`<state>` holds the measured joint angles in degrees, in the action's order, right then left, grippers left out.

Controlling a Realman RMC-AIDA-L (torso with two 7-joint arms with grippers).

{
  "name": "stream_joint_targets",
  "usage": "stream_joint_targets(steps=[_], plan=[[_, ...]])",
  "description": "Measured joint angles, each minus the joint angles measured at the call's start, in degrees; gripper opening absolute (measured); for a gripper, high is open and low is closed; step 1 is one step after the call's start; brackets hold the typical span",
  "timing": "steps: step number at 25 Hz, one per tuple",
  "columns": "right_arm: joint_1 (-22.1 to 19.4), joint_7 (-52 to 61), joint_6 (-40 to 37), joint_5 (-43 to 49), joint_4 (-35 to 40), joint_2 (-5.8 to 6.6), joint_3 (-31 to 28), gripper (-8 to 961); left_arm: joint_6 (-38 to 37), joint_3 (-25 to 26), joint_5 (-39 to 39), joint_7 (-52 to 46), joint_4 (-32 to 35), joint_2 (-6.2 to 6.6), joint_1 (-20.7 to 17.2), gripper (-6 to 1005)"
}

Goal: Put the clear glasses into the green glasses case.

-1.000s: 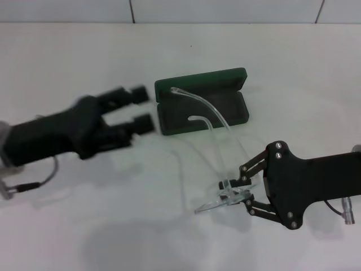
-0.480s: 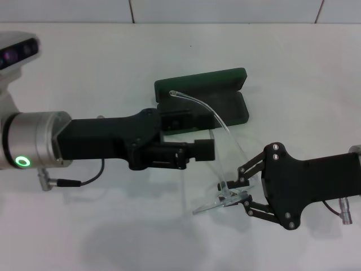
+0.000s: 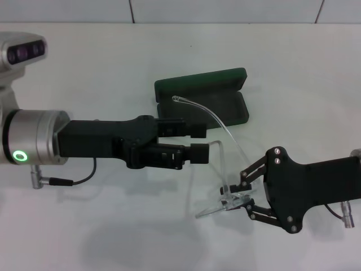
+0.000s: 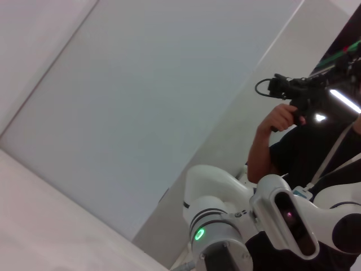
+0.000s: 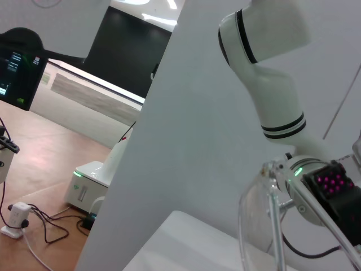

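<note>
The clear glasses hang a little above the table, front edge low and the two thin arms rising toward the case. My right gripper is shut on their front from the right. The longer arm's tip reaches over the green glasses case, which lies open at the back centre with its lid tipped back. My left gripper reaches in from the left, open, level with the glasses' arms; the nearer arm's tip lies just beyond its lower finger. The right wrist view shows the clear glasses close up. The left wrist view shows no task things.
The white table ends at a tiled wall behind. A loose cable hangs under the left arm. In the left wrist view a person holds a black device behind the robot.
The left arm has swung in from the far left to the middle, its open fingers now beside the glasses' arms. The right gripper has sunk slightly with the glasses.
</note>
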<state>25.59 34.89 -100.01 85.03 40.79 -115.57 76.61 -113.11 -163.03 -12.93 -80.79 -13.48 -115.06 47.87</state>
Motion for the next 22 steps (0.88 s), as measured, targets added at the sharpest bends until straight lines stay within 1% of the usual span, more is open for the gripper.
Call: stream_joint_targets(steps=[2,6,10,11,13,15,19,22], plan=[[-0.1,0.0,0.0,0.0,0.0,0.00,-0.1,120,0.0,0.0,0.3,-0.6,0.0,0.29,0.0,826],[-0.2,0.0,0.0,0.1,-0.1,0.00,-0.3,120,0.0,0.1,0.1,-1.1,0.0,0.32,0.2,825],[-0.3,0.0,0.0,0.1,-0.1,0.00,-0.3,120,0.6,0.1,-4.4,-0.8,-0.1,0.24,-0.4,824],[-0.3,0.0,0.0,0.1,-0.1,0.00,-0.2,120,1.2,0.1,-5.3,-0.7,-0.2,0.16,-0.4,799],[-0.3,0.0,0.0,0.1,-0.1,-0.04,-0.1,120,3.6,0.0,-6.9,-0.2,-0.2,-0.23,-0.5,748],[-0.1,0.0,0.0,0.1,-0.3,-0.13,0.0,120,5.7,0.0,-6.9,0.1,-0.2,-0.77,-0.3,698],[0.4,0.0,-0.2,0.1,-1.0,-0.19,0.4,120,8.9,0.0,-4.3,0.3,0.0,-2.23,1.3,698],[0.5,-0.3,-0.3,0.1,-1.1,-0.25,0.6,120,9.4,0.0,-2.9,0.3,0.1,-2.62,2.0,698]])
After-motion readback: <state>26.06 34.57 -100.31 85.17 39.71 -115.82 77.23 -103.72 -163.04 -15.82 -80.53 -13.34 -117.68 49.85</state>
